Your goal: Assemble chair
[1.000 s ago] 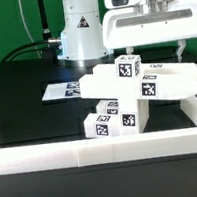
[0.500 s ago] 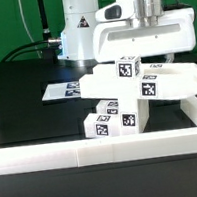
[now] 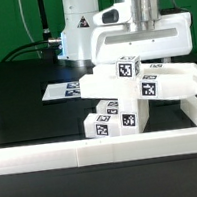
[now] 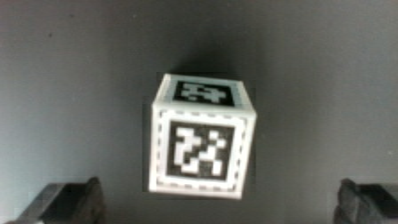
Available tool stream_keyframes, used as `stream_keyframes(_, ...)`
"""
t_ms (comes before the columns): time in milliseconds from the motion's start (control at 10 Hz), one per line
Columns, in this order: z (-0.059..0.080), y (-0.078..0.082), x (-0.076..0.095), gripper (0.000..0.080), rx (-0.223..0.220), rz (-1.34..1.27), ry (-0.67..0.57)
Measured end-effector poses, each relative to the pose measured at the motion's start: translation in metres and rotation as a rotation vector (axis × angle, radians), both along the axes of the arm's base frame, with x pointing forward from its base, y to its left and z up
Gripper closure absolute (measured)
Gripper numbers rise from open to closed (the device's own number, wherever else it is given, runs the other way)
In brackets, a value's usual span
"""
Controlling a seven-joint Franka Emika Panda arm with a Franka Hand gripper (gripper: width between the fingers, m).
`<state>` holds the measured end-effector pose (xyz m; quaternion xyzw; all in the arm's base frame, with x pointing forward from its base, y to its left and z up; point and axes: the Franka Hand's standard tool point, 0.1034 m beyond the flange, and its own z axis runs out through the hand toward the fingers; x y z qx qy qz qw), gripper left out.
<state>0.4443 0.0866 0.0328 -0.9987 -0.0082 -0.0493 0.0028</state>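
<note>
Gripper (image 3: 146, 52) hung behind the stacked white parts, jaws spread wide, nothing between them. Wrist view showed two dark fingertips (image 4: 71, 198) at the frame's edge, one on each side, with one tagged white block (image 4: 201, 138) lying on the black table (image 4: 71, 80) between and apart from both. Two tags were visible on that block, one on its end face and one on its long face. In the exterior view the chair parts (image 3: 121, 95) sat clustered on the table just behind the long white border wall (image 3: 103, 150), toward the exterior view's right; exact part count could not be told, roughly twelve tags visible. One marker board (image 3: 60, 91) lay flat behind the cluster, toward the exterior view's left. One robot base (image 3: 80, 28) stood behind.
</note>
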Motion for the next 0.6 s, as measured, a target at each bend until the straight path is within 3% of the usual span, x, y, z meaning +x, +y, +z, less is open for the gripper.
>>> stream_keyframes(600,-0.0081,0.0002,-0.0042,0.0151,-0.006,0.004,0.012)
